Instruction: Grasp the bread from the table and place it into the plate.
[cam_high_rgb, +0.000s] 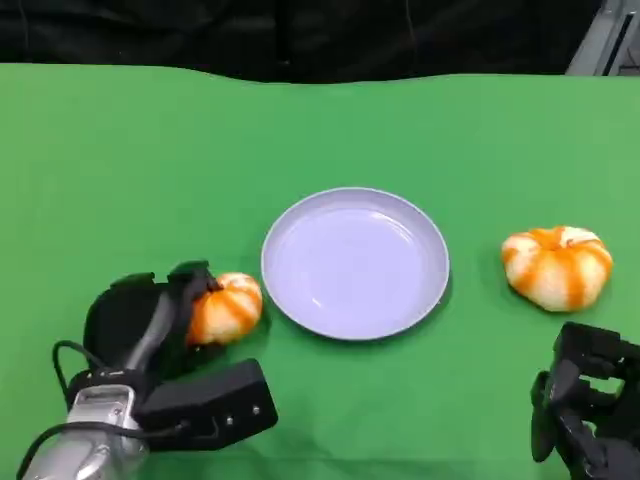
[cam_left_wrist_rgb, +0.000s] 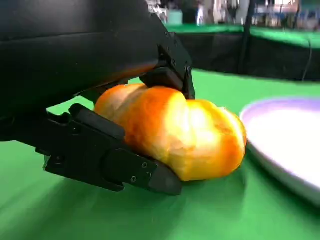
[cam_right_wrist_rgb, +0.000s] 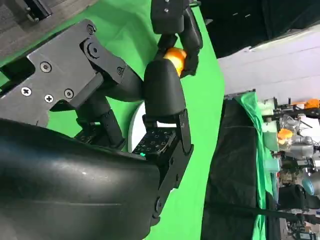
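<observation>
Green table (cam_high_rgb: 120, 160): L hand (cam_high_rgb: 165, 320) fingers wrapped round bread (cam_high_rgb: 226, 308), by plate (cam_high_rgb: 355, 262).

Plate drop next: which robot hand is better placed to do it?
Left. The left robot hand already grips a bread roll right beside the plate. The right robot hand holds nothing, short of the other roll.

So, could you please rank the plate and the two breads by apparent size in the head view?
1. Plate, clearly largest.
2. Right bread.
3. Left bread, though the left hand gripping it hides part, so this ranking is unsure.
</observation>
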